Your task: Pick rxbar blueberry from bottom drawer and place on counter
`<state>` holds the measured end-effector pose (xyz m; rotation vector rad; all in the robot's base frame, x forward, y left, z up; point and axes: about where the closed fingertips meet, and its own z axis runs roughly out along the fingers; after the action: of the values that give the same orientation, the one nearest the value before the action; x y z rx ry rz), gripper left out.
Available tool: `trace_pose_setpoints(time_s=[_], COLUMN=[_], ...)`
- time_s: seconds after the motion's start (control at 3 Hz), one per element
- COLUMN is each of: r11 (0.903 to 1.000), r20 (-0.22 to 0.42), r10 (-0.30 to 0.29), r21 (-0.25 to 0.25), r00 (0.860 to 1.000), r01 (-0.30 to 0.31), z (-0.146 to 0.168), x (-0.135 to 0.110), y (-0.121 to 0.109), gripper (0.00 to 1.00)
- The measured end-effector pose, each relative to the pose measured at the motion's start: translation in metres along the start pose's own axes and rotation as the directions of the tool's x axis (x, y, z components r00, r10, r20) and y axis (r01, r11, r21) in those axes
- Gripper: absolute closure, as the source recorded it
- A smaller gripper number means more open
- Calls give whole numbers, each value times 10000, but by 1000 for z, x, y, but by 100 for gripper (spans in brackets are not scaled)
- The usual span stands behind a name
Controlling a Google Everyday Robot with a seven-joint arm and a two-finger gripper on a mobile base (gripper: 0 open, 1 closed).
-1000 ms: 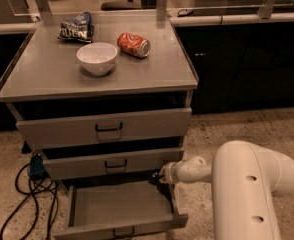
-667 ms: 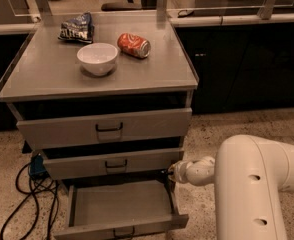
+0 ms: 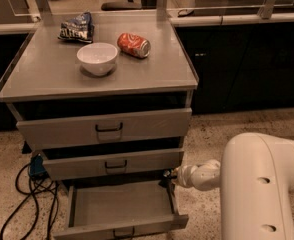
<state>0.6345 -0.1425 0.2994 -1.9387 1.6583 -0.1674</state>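
In the camera view the counter (image 3: 152, 76) is a broad, flat slab of matte grey metal with a thin raised rim, capping a drawer cabinet of the same width. On it stands a smooth, round white bowl (image 3: 97, 58), upright. Just behind and to the right of the bowl a glossy red soda can (image 3: 134, 45) lies on its side, and a crinkled dark-blue snack bag (image 3: 77, 28) with white lettering lies near the back left edge. Below the counter two grey metal drawers with tall fronts, the top drawer (image 3: 152, 124) and the middle drawer (image 3: 152, 159), each carry a black bail handle and stand slightly out. The bottom drawer (image 3: 119, 201) stands far open: it is wide and shallow, with a flat dull-grey floor, low side walls and a narrow front panel with a small dark handle. The robot's arm (image 3: 262, 184) is a thick, rounded white shell with small dark holes. It narrows to a pale wrist that reaches left to the gripper (image 3: 168, 177), a small dark shape low at the drawer's right rear corner, just under the middle drawer. Whether the gripper holds anything cannot be told. The rxbar blueberry cannot be made out; that shadowed corner is too dim to read. Black cables (image 3: 32, 199) loop over the speckled stone floor (image 3: 237, 121) left of the cabinet.
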Motion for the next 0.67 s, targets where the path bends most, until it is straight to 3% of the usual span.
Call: trace_pose_setpoints(time_s=[0.33, 0.67], r11=[9942, 9805], r20=[-518, -515], r10=[141, -152], r21=[1073, 1950], r00=[9986, 9986], r01=[-85, 249], z=[-91, -132], x=[35, 20], y=[-15, -39], gripper=[100, 100])
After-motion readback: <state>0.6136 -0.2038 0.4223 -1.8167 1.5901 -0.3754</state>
